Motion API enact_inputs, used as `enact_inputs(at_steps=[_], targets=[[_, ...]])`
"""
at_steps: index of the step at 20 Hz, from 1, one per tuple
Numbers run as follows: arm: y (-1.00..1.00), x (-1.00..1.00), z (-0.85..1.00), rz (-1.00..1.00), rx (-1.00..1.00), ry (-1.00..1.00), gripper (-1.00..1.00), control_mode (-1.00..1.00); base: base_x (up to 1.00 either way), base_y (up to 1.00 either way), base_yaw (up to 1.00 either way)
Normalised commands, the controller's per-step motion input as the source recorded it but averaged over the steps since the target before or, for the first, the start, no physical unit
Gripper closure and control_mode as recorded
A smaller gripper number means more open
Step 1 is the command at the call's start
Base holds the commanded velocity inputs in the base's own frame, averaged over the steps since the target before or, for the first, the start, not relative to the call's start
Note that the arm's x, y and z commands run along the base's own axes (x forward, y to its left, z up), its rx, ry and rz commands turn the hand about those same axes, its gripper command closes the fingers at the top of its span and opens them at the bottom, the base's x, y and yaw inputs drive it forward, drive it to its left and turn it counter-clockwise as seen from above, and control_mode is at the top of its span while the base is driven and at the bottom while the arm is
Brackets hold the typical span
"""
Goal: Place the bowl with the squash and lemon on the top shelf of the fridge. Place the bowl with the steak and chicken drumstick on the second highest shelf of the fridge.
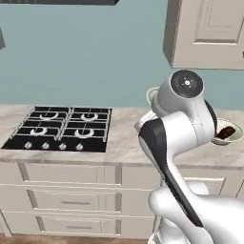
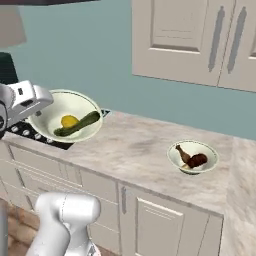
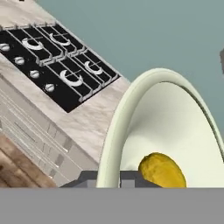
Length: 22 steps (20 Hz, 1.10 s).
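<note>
My gripper (image 3: 108,178) is shut on the near rim of the bowl with the squash and lemon (image 2: 65,116), held tilted in the air above the counter's left part. Inside lie the yellow lemon (image 2: 69,121) and the dark green squash (image 2: 79,125). In the hand view the bowl (image 3: 166,118) rises close up with the lemon (image 3: 162,170) low in it. The other bowl (image 2: 193,157) rests on the counter to the right, holding the dark steak (image 2: 198,160) and the chicken drumstick (image 2: 182,154). My arm hides part of that bowl (image 1: 228,133) in the left base view. The fridge is out of view.
A black gas cooktop (image 1: 59,127) is set into the marble counter (image 2: 135,145) to the left. Cream wall cabinets (image 2: 195,40) hang above the counter on the right. Drawers and doors (image 1: 71,190) run below the counter edge.
</note>
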Motion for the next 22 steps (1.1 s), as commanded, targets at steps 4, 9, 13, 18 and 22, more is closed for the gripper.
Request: enact_inputs(at_steps=[4,9,13,18,22], targets=[[0.0,0.0,0.0,0.0,0.0,0.0,1.0,1.0,-0.02,0.72,0.89],[0.0,0.0,0.0,0.0,0.0,0.0,1.0,1.0,0.0,0.69,0.85],[0.0,0.0,0.0,0.0,0.0,0.0,1.0,1.0,0.13,0.77,0.76],[0.0,0.0,0.0,0.0,0.0,0.0,1.0,1.0,0.43,0.73,0.69],[0.0,0.0,0.0,0.0,0.0,0.0,1.0,1.0,0.97,0.48,0.6]])
